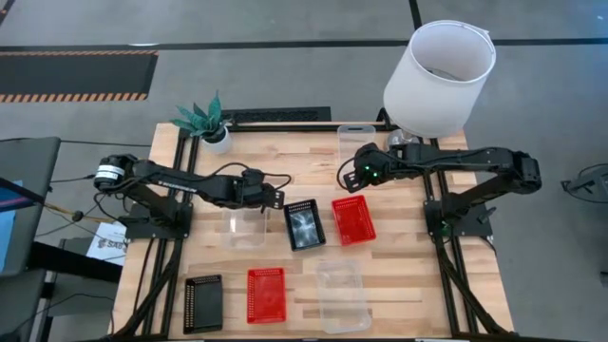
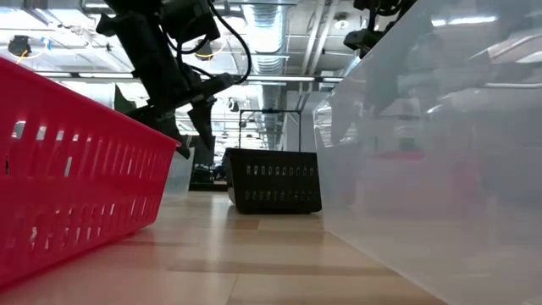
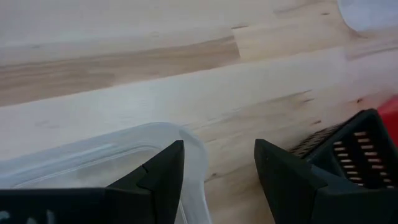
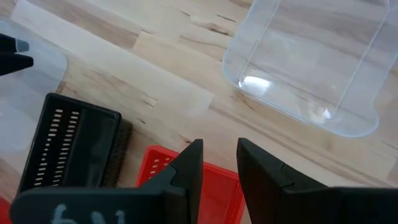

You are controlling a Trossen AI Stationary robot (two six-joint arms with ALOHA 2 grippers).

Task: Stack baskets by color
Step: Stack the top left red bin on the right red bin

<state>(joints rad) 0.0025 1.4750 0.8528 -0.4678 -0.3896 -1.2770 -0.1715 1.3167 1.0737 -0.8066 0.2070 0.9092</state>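
Baskets lay scattered on the desk [image 1: 399, 285]: a clear basket [image 1: 246, 226] under the left gripper [image 1: 275, 198] at frame centre-left, a black basket [image 1: 304, 224] and a red basket [image 1: 353, 219] at centre, and another clear one [image 1: 356, 142] at upper right. The left jaws stood open, straddling the clear basket's rim, one finger [image 3: 163, 171] inside the wall, one outside. You would have done well to lower squarely and close only on that wall. The right gripper [image 1: 353, 177] hovered over the red basket's upper edge, jaws narrowly apart and empty.
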